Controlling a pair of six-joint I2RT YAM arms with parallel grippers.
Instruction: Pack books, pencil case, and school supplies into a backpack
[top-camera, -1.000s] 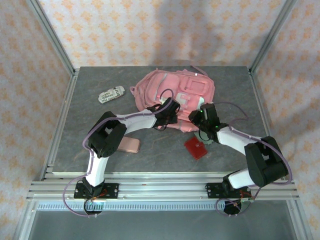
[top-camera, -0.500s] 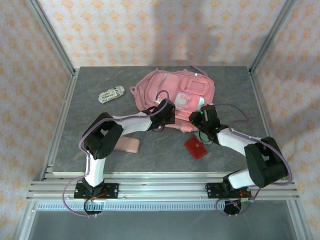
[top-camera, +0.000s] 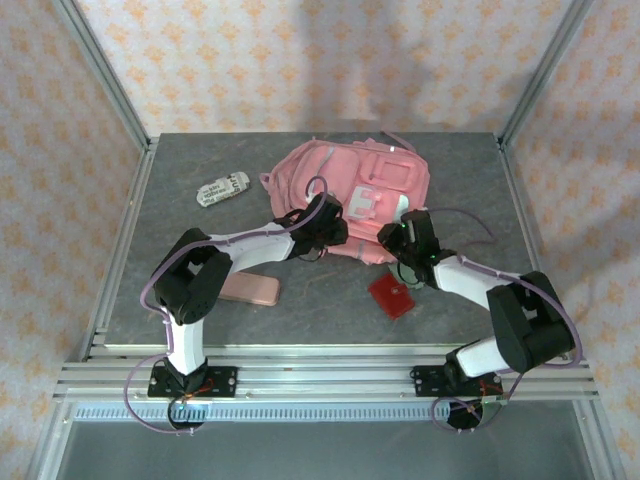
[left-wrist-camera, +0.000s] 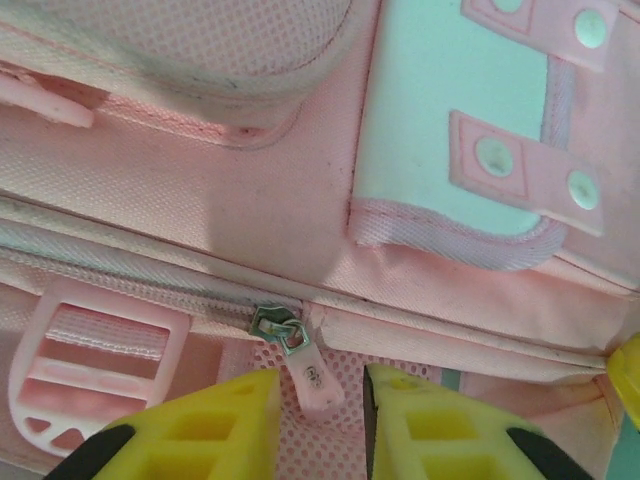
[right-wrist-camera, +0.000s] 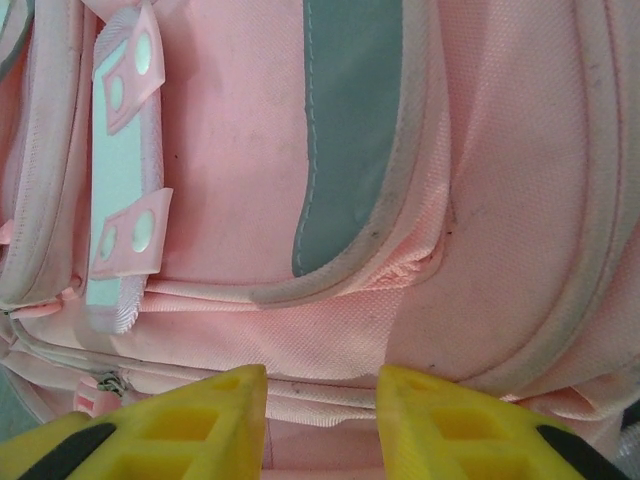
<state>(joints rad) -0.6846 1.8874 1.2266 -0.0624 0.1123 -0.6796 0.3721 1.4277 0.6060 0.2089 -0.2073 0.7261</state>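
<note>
left gripper (left-wrist-camera: 322, 388) just let go of the soft pink fabric backpack's (left-wrist-camera: 250, 200) little pink zipper pull (left-wrist-camera: 312, 372) bottom-centre, so i'd regrab; can't tell if the right gripper (right-wrist-camera: 322, 385) is clamping.

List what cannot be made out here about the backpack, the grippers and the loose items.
- Top view: the arms cover the backpack's near edge, so its opening is hidden.
- Right wrist view: whether the right gripper clamps the fabric; its own fingers hide the contact.
- Top view: print on the white pouch, too small.
</note>
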